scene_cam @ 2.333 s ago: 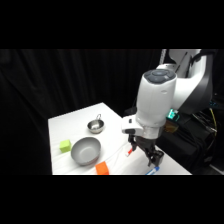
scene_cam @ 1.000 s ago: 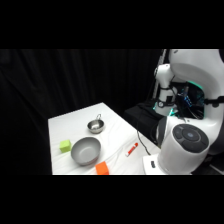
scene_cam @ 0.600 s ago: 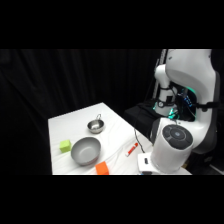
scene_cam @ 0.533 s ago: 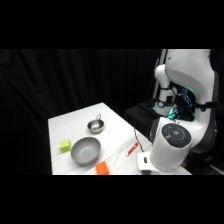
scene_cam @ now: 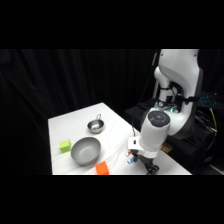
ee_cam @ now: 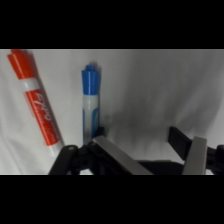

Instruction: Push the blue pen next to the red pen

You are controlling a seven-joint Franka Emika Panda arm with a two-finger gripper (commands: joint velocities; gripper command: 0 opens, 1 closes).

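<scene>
The gripper (ee_cam: pixel 150 155) is hanging low over the near right part of the white table (scene_cam: pixel 75 122), its two flat grey fingers (ee_cam: pixel 117 157) spread wide with nothing between them. In the wrist view the blue pen (ee_cam: pixel 90 102) is lying on the bare tabletop just beside one finger, its lower end disappearing behind the black linkage; whether finger and pen are touching cannot be told. The red pen (ee_cam: pixel 36 100) is lying near it on the far side from the gripper, slightly slanted to it, the two close but apart. Both are slim round sticks of smooth plastic with white middles, the red one printed with lettering.

In the side view the arm's rounded white body is covering the pens; only small red and blue patches are showing beside it. Further left a chunky orange block (scene_cam: pixel 102 168) is sitting at the table's front edge, touching nothing. Behind it a wide, dull grey bowl (scene_cam: pixel 85 151) is standing, with a green cube (scene_cam: pixel 65 146) to its left and a small shiny metal pot (scene_cam: pixel 95 125) farther back.
</scene>
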